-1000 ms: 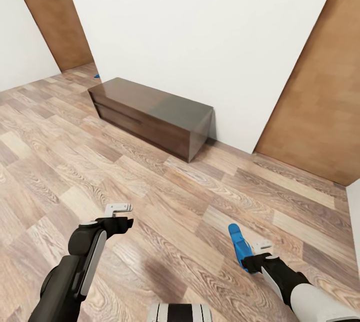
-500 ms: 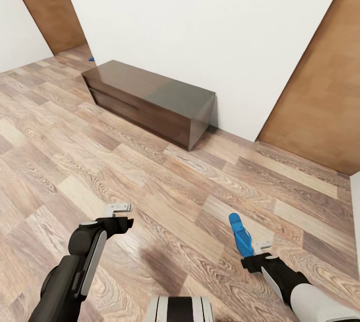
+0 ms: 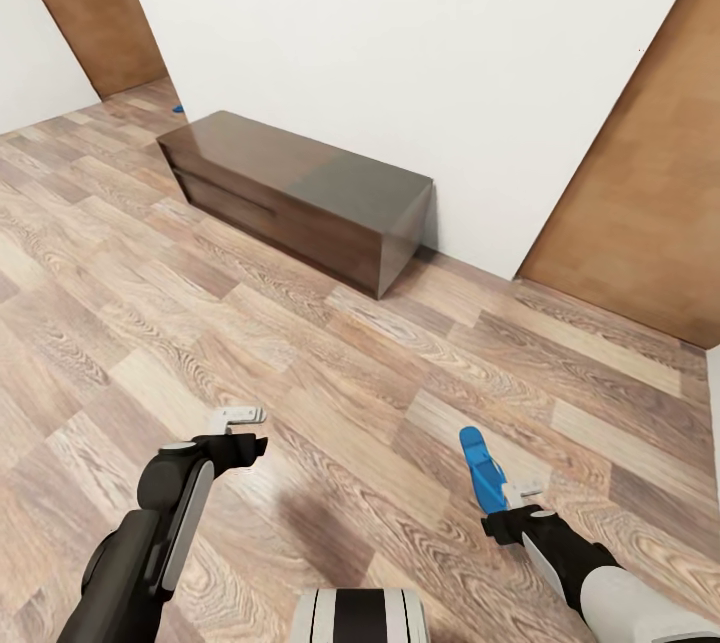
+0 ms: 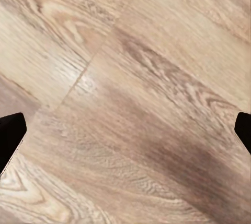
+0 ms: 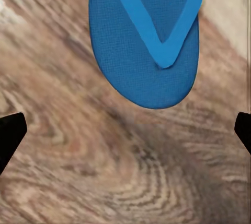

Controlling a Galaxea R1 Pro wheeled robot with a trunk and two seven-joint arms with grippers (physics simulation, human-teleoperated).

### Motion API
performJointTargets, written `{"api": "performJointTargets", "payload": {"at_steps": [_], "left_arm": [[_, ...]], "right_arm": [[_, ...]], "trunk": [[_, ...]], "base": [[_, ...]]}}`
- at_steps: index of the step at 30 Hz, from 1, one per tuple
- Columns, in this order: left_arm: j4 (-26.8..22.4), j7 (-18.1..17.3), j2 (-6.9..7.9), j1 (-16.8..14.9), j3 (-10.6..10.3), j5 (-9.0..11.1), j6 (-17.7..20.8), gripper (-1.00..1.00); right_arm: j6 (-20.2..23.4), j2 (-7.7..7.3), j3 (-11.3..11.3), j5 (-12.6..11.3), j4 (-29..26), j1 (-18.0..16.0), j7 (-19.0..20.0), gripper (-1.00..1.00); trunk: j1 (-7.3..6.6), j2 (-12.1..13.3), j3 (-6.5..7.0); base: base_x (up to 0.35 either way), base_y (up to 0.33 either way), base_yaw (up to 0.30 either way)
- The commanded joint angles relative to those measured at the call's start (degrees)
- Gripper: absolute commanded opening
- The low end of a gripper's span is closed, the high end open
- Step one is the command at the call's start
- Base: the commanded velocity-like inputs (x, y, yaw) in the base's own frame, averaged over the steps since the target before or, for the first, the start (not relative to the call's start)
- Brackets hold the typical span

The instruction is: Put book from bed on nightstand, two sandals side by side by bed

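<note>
One bright blue sandal lies flat on the wood floor just ahead of my right gripper. In the right wrist view the sandal sits beyond the fingertips, and the gripper is open with its dark tips far apart and nothing between them. My left gripper hovers over bare planks, also open. A small blue speck shows on the floor past the far end of the bench; it may be the other sandal. The bed, the book and the nightstand are out of view.
A long low dark brown bench stands against the white wall ahead. Brown wooden panels flank the wall at the left and right. Wood-plank floor lies between me and the bench.
The whole view has shifted, so the camera has moved. The sandal now sits a little farther ahead of the right gripper. Both arms hold the same pose.
</note>
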Motion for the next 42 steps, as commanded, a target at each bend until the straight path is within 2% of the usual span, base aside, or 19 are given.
{"api": "performJointTargets", "payload": {"at_steps": [1,11,26,29,38,42], "left_arm": [[-0.05,0.27,-0.02,-0.02,-0.03,0.08,0.25,1.0],[-0.04,0.27,-0.02,-0.02,-0.05,0.08,0.25,1.0],[-0.03,0.27,-0.02,-0.02,-0.05,0.08,0.25,1.0],[-0.03,0.27,-0.02,-0.02,-0.05,0.08,0.25,1.0],[-0.03,0.27,-0.26,-0.01,-0.05,0.08,0.25,1.0],[-0.03,0.27,-0.54,-0.02,-0.05,0.08,0.25,1.0]], "right_arm": [[0.37,-0.05,0.31,0.09,-0.14,0.0,0.12,1.0],[0.29,-0.02,0.27,0.09,-0.14,0.0,0.04,1.0],[0.25,-0.05,0.24,0.09,-0.14,0.0,0.03,1.0],[-0.05,-0.11,0.27,0.09,-0.2,-0.02,-0.02,1.0],[-6.16,-0.04,0.32,0.09,-0.18,0.0,0.15,1.0],[-6.97,-0.05,0.32,0.09,-0.16,0.0,0.19,1.0]], "trunk": [[0.02,-0.01,-0.04],[0.02,-0.01,-0.04],[0.02,-0.01,-0.04],[0.1,-0.05,-0.71],[0.33,-0.17,-2.7],[0.43,-0.23,-3.59]], "base": [[0.279,0.0,0.0],[0.283,0.0,0.0],[0.023,0.0,0.0],[0.0,0.0,0.0],[0.0,0.0,0.0],[0.0,0.0,0.0]]}}
